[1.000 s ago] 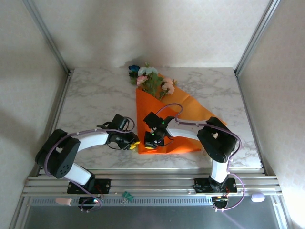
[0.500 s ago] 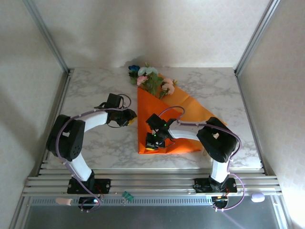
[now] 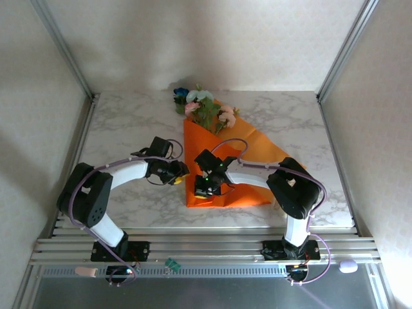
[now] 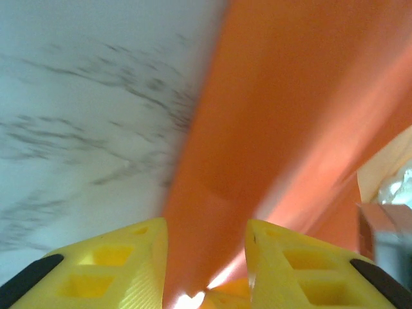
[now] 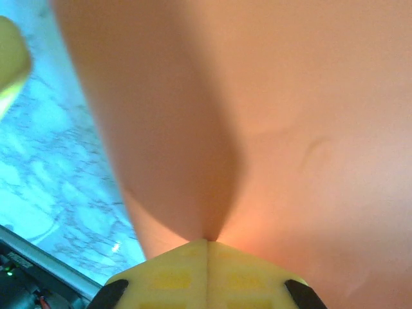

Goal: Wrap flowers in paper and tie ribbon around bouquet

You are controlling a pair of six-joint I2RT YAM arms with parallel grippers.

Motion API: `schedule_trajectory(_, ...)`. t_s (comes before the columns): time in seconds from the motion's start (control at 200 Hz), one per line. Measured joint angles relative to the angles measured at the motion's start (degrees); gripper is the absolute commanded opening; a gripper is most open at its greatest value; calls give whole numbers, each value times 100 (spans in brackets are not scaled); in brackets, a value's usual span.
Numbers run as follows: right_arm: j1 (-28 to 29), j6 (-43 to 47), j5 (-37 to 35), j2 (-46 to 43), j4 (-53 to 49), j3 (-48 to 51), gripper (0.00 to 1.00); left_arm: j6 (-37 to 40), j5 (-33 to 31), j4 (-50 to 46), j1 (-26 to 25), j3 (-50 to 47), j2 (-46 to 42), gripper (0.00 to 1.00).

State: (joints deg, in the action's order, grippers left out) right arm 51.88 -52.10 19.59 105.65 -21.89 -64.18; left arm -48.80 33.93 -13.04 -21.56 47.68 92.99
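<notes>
The orange paper (image 3: pixel 244 161) lies folded into a cone over the flowers (image 3: pixel 205 106), whose pink, white and blue blooms stick out at its far end. My left gripper (image 3: pixel 181 174) sits at the paper's left edge. In the left wrist view it (image 4: pixel 206 225) is open, its yellow fingers (image 4: pixel 129 257) apart with the orange paper (image 4: pixel 290 96) running between them. My right gripper (image 3: pixel 202 192) rests on the cone's near left part. In the right wrist view it (image 5: pixel 207 242) is shut, and a shadow on the paper (image 5: pixel 290 96) comes to a point at its tips. The ribbon is out of view.
The marble table (image 3: pixel 129 129) is walled by metal frame posts at left and right. The aluminium rail (image 3: pixel 206 248) with both arm bases runs along the near edge. A strip of marble (image 5: pixel 58 187) shows left of the paper in the right wrist view.
My left gripper went from the paper's near left corner up along its left edge, then back down a little, and its jaws widened. The right gripper stayed shut, barely moving.
</notes>
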Motion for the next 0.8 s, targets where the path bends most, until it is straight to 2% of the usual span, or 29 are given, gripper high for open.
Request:
schedule_trajectory(0.205,0,-11,0,168,4,68,0,363,33,433,337,140,234,38)
schedule_trajectory(0.581,-15,-59,17,31,295,378,0,931,149,739,367,616,1021,39)
schedule_trajectory(0.801,-68,-153,138,-17,525,535,0,1233,643,1163,452,754,1340,37)
